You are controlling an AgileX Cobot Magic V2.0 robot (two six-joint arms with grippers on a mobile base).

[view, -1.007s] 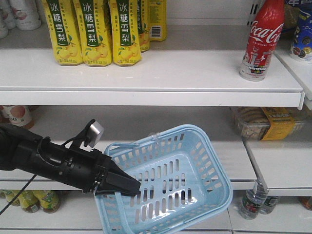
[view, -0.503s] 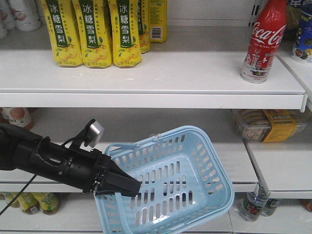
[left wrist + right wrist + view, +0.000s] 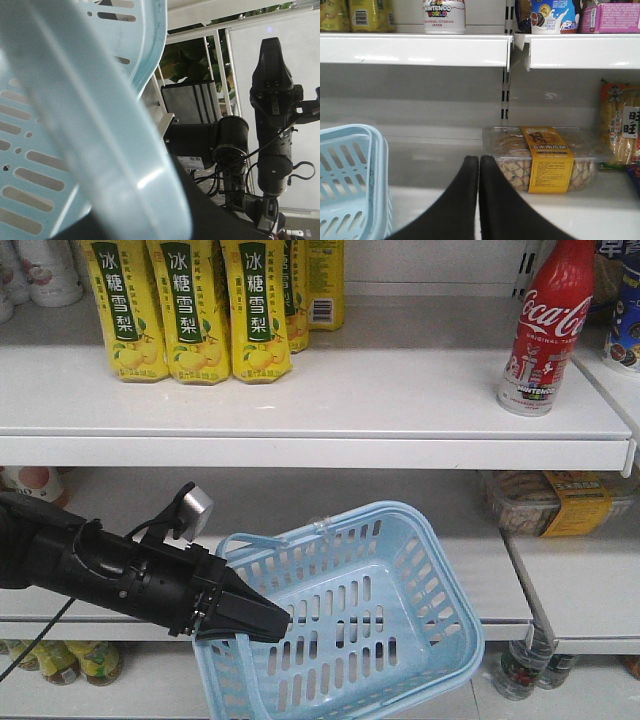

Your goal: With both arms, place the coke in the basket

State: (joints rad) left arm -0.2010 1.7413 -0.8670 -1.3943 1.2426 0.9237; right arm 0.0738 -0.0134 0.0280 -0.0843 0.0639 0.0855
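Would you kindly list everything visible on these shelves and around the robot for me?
coke: one, red, upright on top shelf, right end.
basket: one, light blue, empty, tilted before the middle shelf.
yellow drink bottles: three in front, more behind, top shelf, left.
white bottles: two partly seen, top shelf, far left.
biscuit tray: one, clear with yellow label, middle shelf, right.
left gripper: one, black, jaws shut on the basket's near rim.
right gripper: one, black, jaws shut, empty, low before the biscuit tray.
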